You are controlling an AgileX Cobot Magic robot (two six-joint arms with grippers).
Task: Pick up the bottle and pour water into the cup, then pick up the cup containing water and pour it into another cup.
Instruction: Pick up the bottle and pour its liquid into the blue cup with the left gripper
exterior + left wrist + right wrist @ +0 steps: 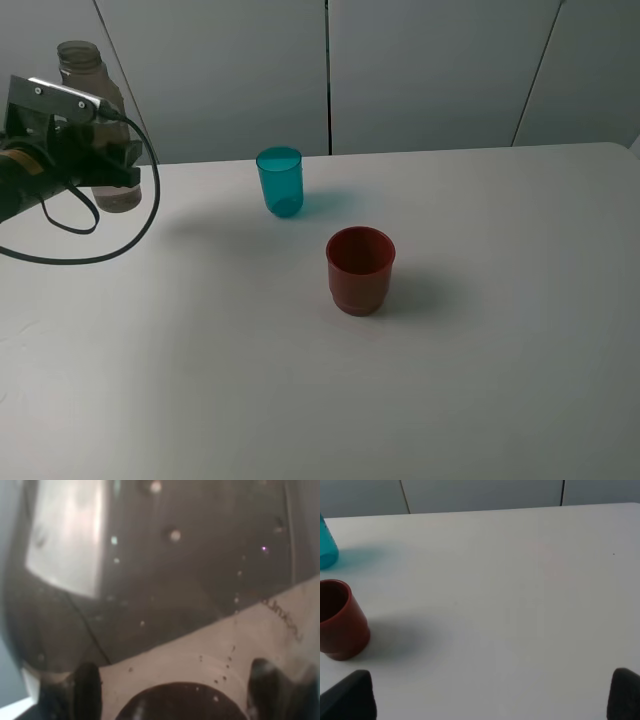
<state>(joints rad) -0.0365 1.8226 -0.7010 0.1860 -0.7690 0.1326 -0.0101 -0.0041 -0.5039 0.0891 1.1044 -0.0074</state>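
Observation:
The tall smoky bottle (90, 65) is held up in the air above the left side of the table, and my left gripper (110, 172) is shut on its lower body. In the left wrist view the bottle (175, 580) fills the picture between the two dark fingers (87, 690). The teal cup (280, 182) stands upright at the back middle of the table. The dark red cup (360, 268) stands in front of it, slightly to the right. The right wrist view shows my right gripper (487, 700) open and low over bare table, to the right of the red cup (340, 620) and the teal cup (326, 545).
A black cable (100, 240) loops down from the left arm over the table's left side. The white table (480, 350) ends at a grey panelled wall (430, 70) behind the cups. The right arm is out of the exterior view.

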